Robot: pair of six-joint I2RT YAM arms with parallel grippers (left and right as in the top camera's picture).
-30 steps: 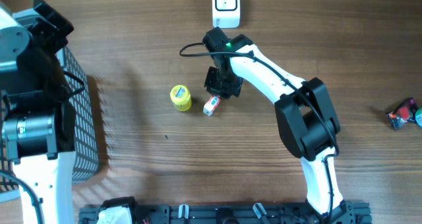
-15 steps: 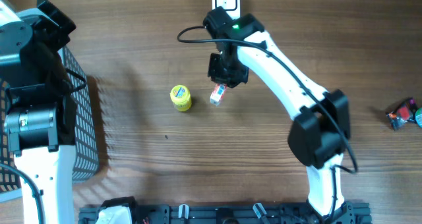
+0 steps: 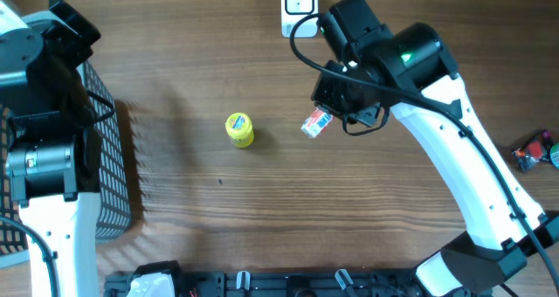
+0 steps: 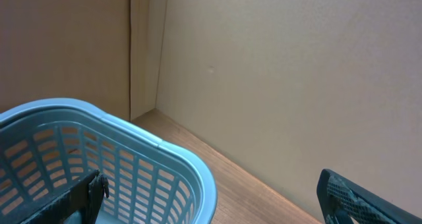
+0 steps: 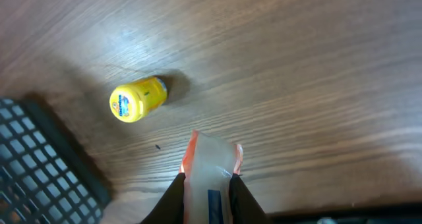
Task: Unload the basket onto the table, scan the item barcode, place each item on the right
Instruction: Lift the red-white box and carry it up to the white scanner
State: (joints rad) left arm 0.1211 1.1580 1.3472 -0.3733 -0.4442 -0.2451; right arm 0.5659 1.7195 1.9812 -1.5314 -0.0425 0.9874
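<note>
The right arm had lifted the small packet (image 3: 316, 122) off the counter (image 3: 218, 218) and away from the yellow bottle (image 3: 239, 129). The right fingers (image 5: 171, 197) pinched one end of it. It looked light, thin and crinkly, best held by an edge. The left fingers (image 4: 359, 196) stood wide and empty.

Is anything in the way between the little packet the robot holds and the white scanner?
Nothing visible lies between them. The right gripper holds the small packet near the white scanner; the yellow bottle lies off to the side.
</note>
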